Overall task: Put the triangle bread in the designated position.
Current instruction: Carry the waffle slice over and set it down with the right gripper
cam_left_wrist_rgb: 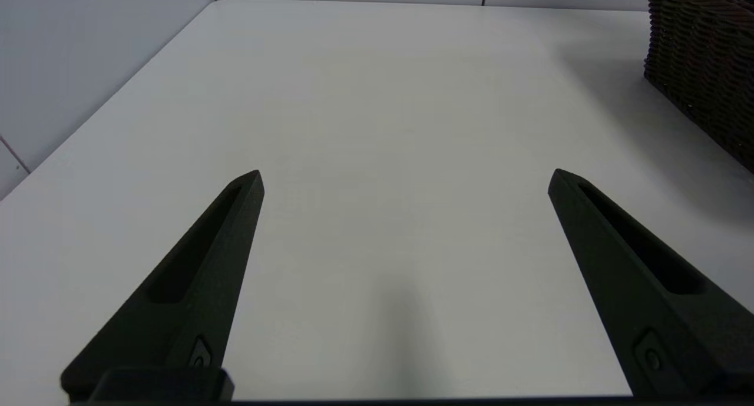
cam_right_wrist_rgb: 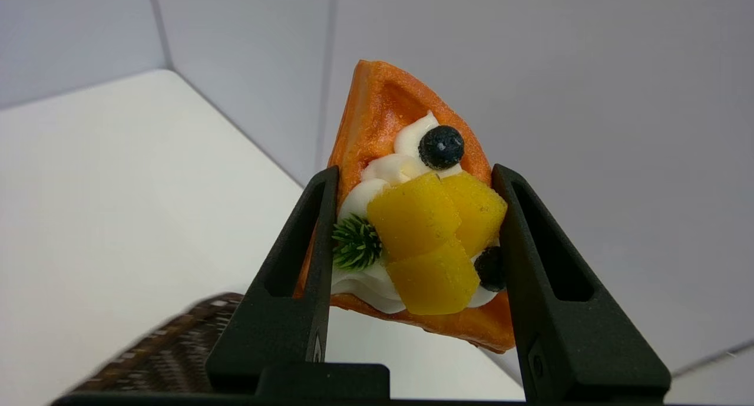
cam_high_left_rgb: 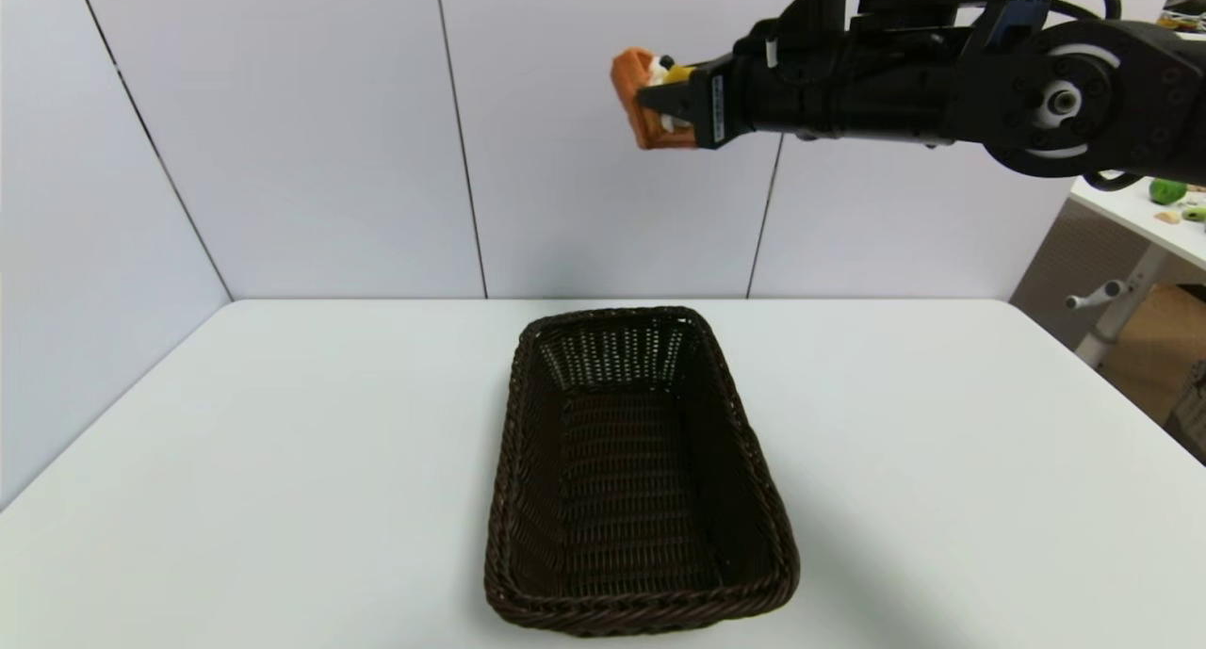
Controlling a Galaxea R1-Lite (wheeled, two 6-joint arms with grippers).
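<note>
The triangle bread (cam_high_left_rgb: 633,93), an orange-brown wedge with white cream, yellow pieces and dark berries, hangs high above the counter's (cam_high_left_rgb: 283,442) far side.

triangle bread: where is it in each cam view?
Head: triangle bread at top centre, held high in the right pincer.
Left wrist: not in view; only the open left pincer over the table.
Right wrist: centre, between the fingers.
Shared landmark: the basket.

One triangle bread (cam_right_wrist_rgb: 383,117), one dark woven basket (cam_high_left_rgb: 641,470), one white desk (cam_high_left_rgb: 283,461), two grippers: right gripper (cam_right_wrist_rgb: 415,176) and left gripper (cam_left_wrist_rgb: 406,179), two dark berries on the bread
</note>
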